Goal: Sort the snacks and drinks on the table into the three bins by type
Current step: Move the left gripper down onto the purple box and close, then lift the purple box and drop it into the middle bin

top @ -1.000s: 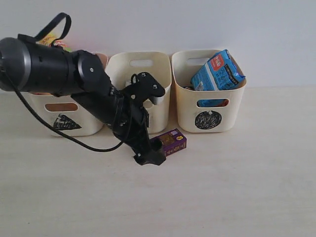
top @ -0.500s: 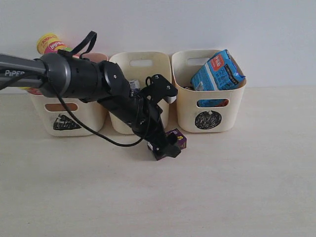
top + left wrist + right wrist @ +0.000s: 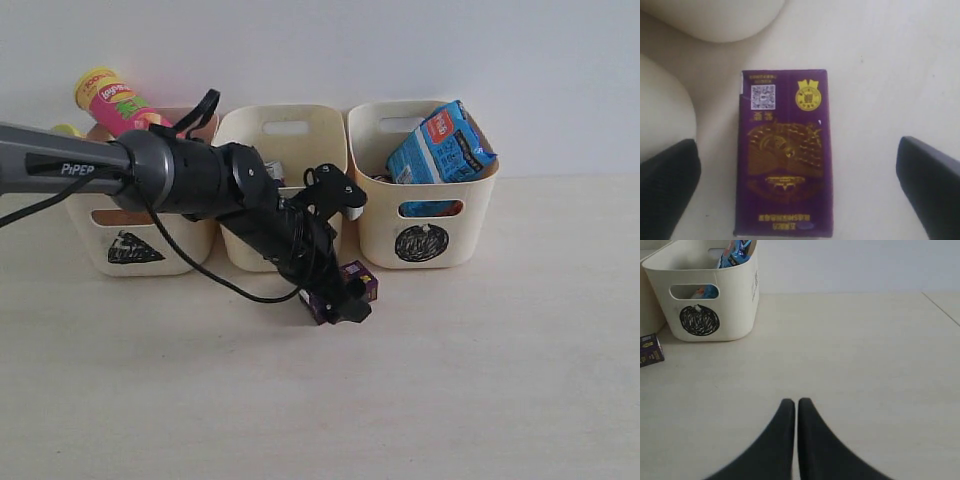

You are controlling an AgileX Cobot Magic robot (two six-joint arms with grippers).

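Left gripper [image 3: 797,150]: open wide, holding nothing; its 2 black fingers [image 3: 667,192] stand one on each side of the purple carton [image 3: 785,155], both clear of it.
Left arm [image 3: 190,180]: black, reaches in from the left of the exterior view, crosses in front of the middle bin [image 3: 285,140] and dips to the carton.
Purple carton: lies flat on the table [image 3: 480,380], gold-printed face up, just in front of the gap between the middle bin and the circle bin [image 3: 425,225]; the left gripper covers most of it in the exterior view.
Right gripper [image 3: 796,407]: fingers pressed together, nothing between them, high over bare table and well apart from the carton.
Triangle bin [image 3: 130,245]: leftmost of the 3; the pink chip tube [image 3: 115,100] sticks out of it, tilted, lid end up.
Middle bin: its front mark is hidden by the arm; contents too hidden to tell.
Circle bin: rightmost; the blue packet [image 3: 440,145] leans inside, rising above the rim.
Bin row: 3 cream tubs side by side against the back wall.
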